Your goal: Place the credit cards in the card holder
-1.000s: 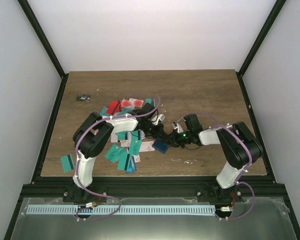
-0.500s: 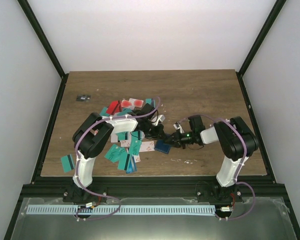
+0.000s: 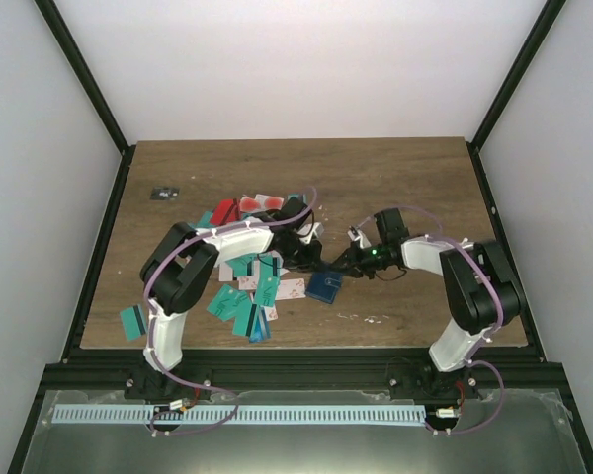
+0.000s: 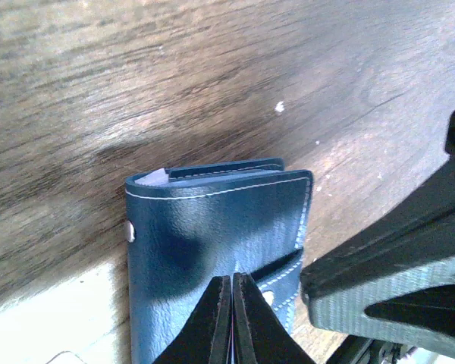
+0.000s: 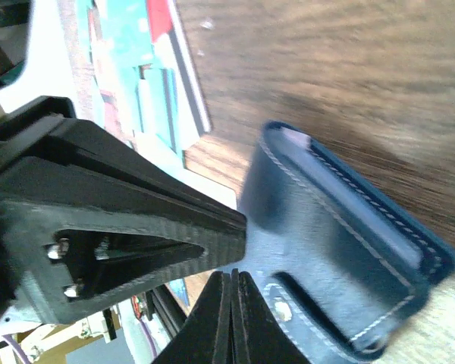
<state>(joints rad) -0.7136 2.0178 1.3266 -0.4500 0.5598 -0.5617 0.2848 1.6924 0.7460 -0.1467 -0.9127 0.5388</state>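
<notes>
Left gripper: fingers pressed together, tips over the strap of the card holder. Nothing shows between them; whether they nip the strap edge cannot be told.

Right gripper: fingers likewise pressed together, tips at the far edge of the holder, close beside the left gripper.

Card holder: lies folded on the table near its middle, just right of the card pile and between the two grippers. A pale edge shows inside its open end in both wrist views. This may be a card already loaded; the count cannot be read.

Credit cards: most lie loose in a scattered pile left of the holder, under the left arm. One teal card sits apart at the near left.

Status: early stage. Nearly all cards are not yet inserted, and the holder must be opened for access.
</notes>
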